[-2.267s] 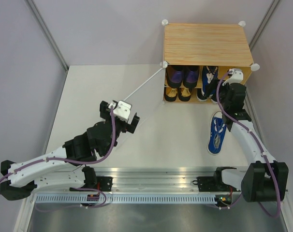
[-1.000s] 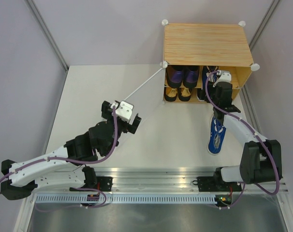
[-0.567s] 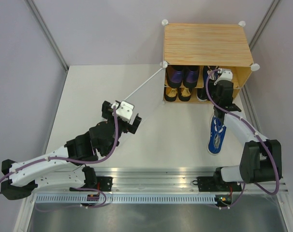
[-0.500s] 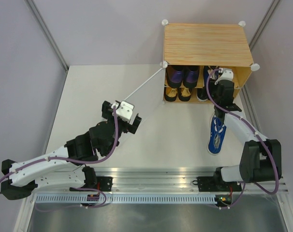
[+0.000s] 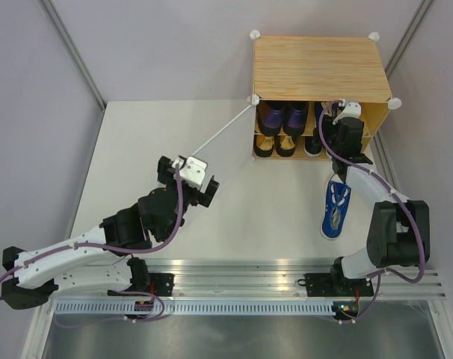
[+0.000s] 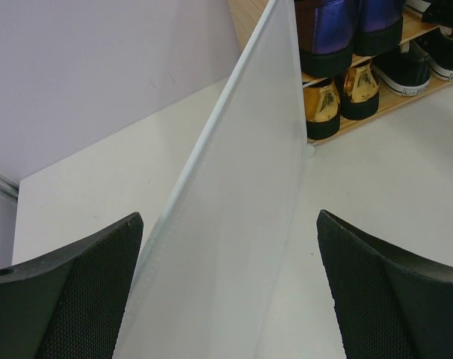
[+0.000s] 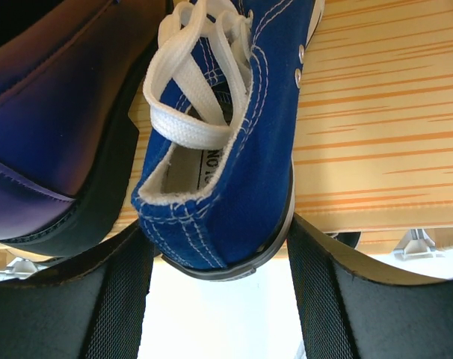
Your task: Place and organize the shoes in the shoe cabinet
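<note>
In the cabinet (image 5: pixel 316 67), upper right, we count two purple shoes (image 5: pixel 282 118) and two gold shoes (image 5: pixel 275 144). Right jaws clamp one blue sneaker (image 7: pixel 226 149) there; second sneaker (image 5: pixel 335 209) lies on the worktop (image 5: pixel 249 202). Left jaws stand apart.

We saw the shoe cabinet (image 5: pixel 316 67) at the table's (image 5: pixel 174 142) far right, dress shoes (image 5: pixel 282 117) left of one sneaker (image 7: pixel 234 149) on its upper shelf, the other sneaker (image 5: pixel 334 211) lying before it.

White table (image 5: pixel 271 217) between pale lilac walls (image 5: pixel 159 45) (aluminium rail (image 5: pixel 241 273) along near edge)
</note>
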Motion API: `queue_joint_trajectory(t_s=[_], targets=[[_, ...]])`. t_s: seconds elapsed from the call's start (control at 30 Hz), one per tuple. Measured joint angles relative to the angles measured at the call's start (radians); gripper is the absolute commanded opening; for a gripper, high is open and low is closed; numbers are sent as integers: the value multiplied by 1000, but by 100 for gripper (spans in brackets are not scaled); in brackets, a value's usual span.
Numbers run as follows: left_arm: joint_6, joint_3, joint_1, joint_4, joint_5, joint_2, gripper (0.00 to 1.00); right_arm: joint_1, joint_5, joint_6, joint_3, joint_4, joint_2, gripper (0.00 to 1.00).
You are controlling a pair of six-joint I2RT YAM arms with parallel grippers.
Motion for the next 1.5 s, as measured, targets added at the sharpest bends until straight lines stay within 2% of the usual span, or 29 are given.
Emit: queue_joint_trajectory(t_s=[0.37,0.53,0.7,0.73,0.77,0.8,1.03,1.2,1.5], targets=[[0,0,0,0,0,1,100,-6,-14,-18,50,38,76,17],[0,0,0,0,1,0,100,-6,-16,-19,51,37,76,58],[0,0,0,-3,4,0,100,-5,3,-15,51,25,71,75],[0,0,0,-4,6,1,100,-3,9,-12,51,19,68,81],[0,0,0,-5,9,1,100,-2,16,-9,51,11,63,94],[0,0,0,-8,9,2,100,-2,27,-3,51,5,57,98],[0,0,0,-18,12,6,100,-2,73,9,42,-7,6,98],[0,0,0,-19,24,7,100,-2,70,12,42,-6,6,94],[0,0,0,-22,31,7,100,2,55,7,45,-4,70,92]])
